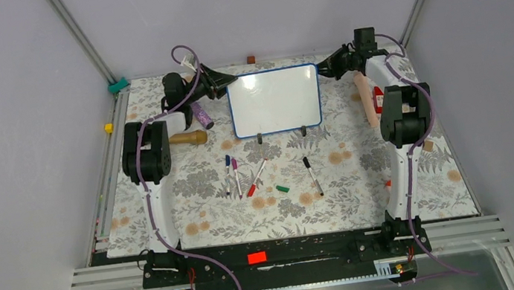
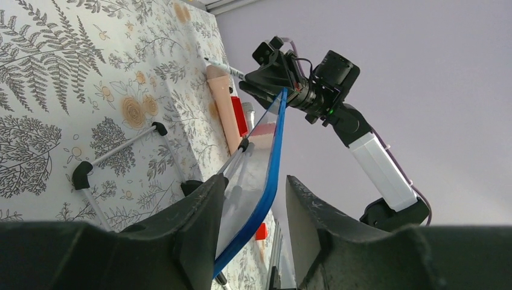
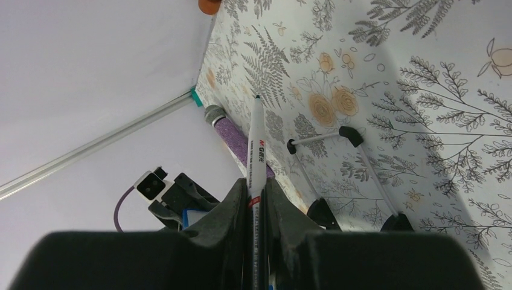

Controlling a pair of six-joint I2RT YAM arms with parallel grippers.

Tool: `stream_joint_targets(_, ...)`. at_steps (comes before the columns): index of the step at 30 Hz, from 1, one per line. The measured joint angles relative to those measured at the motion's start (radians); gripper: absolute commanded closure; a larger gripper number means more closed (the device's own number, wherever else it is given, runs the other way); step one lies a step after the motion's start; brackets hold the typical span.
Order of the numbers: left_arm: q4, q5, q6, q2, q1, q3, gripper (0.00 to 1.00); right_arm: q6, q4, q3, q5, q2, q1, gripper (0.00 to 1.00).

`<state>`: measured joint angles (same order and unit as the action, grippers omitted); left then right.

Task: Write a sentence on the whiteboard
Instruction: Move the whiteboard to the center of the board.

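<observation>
The whiteboard point(image 1: 274, 101), white with a thin blue frame, stands on two black clip feet at the back of the table. Its face looks blank in the top view; the sentence does not show. My left gripper point(image 1: 222, 87) is at the board's upper left edge. In the left wrist view its jaws point(image 2: 255, 181) straddle the blue edge point(image 2: 275, 157), open, with a gap on the outer side. My right gripper point(image 1: 326, 68) hovers by the board's upper right corner. It is shut on a white marker point(image 3: 256, 145) that points out past the fingertips point(image 3: 255, 181).
Several loose markers point(image 1: 310, 175) and a green cap point(image 1: 282, 187) lie on the floral cloth in front of the board. A purple cylinder point(image 1: 202, 115) and a wooden piece point(image 1: 189, 137) sit left of it. A beige stick point(image 1: 365, 101) lies to the right.
</observation>
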<state>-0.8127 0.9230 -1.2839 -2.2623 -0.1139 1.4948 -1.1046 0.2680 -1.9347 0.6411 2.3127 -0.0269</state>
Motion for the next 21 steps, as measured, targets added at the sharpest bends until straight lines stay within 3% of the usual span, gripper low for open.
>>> stream_joint_targets(9, -0.068, 0.030, -0.004, 0.000, 0.000, -0.077, 0.70, 0.000, -0.035, 0.126, 0.063, -0.012, 0.009, 1.00)
stream_joint_targets(21, -0.201, 0.061, -0.012, 0.061, 0.002, -0.218, 0.71, 0.012, -0.051, 0.256, 0.078, -0.098, 0.011, 1.00)
